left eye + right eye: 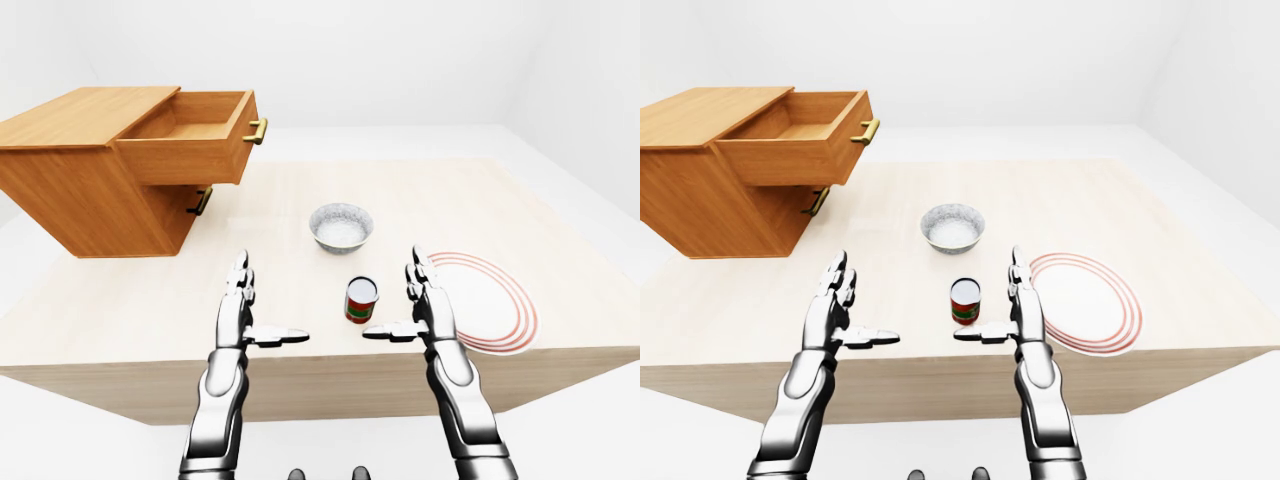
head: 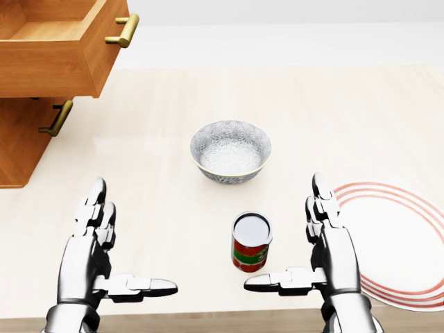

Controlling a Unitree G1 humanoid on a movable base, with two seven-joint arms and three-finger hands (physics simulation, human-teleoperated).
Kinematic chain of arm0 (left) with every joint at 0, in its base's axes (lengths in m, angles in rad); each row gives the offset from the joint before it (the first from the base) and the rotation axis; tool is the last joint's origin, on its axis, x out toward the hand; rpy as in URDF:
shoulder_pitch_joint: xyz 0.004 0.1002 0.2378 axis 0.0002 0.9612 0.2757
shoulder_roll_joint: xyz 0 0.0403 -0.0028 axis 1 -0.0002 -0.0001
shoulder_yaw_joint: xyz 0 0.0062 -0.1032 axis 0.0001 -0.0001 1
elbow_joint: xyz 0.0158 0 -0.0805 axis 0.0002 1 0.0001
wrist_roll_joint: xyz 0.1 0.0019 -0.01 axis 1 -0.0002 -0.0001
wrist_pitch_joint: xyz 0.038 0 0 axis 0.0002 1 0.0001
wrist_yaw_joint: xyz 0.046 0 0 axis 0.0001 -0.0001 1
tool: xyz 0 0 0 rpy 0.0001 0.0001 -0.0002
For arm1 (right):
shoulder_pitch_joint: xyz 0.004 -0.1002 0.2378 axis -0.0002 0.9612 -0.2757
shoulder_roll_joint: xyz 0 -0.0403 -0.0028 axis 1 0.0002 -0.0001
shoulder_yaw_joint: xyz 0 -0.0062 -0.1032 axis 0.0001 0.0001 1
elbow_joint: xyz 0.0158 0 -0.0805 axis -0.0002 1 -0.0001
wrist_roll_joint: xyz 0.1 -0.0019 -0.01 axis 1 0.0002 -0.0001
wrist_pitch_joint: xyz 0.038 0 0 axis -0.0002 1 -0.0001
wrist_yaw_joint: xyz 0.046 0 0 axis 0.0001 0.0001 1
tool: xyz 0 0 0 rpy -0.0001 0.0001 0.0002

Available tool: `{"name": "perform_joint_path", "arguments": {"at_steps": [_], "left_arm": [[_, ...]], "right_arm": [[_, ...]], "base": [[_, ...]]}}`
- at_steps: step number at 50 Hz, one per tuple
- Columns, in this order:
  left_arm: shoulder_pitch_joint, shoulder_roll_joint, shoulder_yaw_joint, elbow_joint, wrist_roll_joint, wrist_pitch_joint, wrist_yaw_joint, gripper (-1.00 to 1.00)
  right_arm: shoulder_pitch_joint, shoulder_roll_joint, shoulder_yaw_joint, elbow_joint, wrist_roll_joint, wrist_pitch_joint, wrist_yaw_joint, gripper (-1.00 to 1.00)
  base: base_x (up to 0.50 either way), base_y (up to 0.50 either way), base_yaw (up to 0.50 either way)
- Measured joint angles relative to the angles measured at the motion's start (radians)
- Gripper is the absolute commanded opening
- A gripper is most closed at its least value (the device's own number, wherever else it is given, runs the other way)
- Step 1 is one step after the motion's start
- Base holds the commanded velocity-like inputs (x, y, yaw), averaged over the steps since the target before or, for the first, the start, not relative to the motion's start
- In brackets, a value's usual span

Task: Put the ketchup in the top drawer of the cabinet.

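Near the tabletop's (image 2: 361,111) bottom edge in the head view, the ketchup (image 2: 250,241) stands upright between the spread, empty left hand (image 2: 97,250) and right hand (image 2: 326,243); the top drawer (image 2: 62,52) is open.

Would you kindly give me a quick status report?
Left hand and right hand open, empty. Ketchup can upright on table, beside right hand. Top drawer open. Bowl near the path.

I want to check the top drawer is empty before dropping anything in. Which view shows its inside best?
The left-eye view: the open top drawer shows whole, its bare wooden floor visible. The right-eye view shows nearly the same, slightly smaller. The head view crops it at the frame's top-left corner.
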Motion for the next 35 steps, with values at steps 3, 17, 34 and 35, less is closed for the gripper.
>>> {"name": "perform_joint_path", "arguments": {"at_steps": [3, 17, 34, 35], "left_arm": [[0.011, 0.003, 0.006, -0.022, -0.004, 0.007, -0.011, 1.0], [0.095, 0.006, 0.02, -0.191, -0.029, 0.057, -0.062, 1.0], [0.279, -0.014, 0.078, -0.539, -0.1, 0.08, -0.181, 1.0], [0.291, -0.017, 0.084, -0.56, -0.107, 0.08, -0.191, 1.0]], "right_arm": [[0.005, -0.002, -0.006, -0.012, 0.001, 0.005, 0.006, 1.0], [0.079, -0.003, -0.01, -0.172, 0.012, 0.06, 0.027, 1.0], [0.285, 0.008, 0.009, -0.58, -0.041, 0.079, 0.047, 1.0], [0.299, 0.008, 0.012, -0.605, -0.045, 0.079, 0.047, 1.0]], "base": [[0.0, 0.0, 0.0], [0.0, 0.0, 0.0], [0.0, 0.0, 0.0], [0.0, 0.0, 0.0]]}}
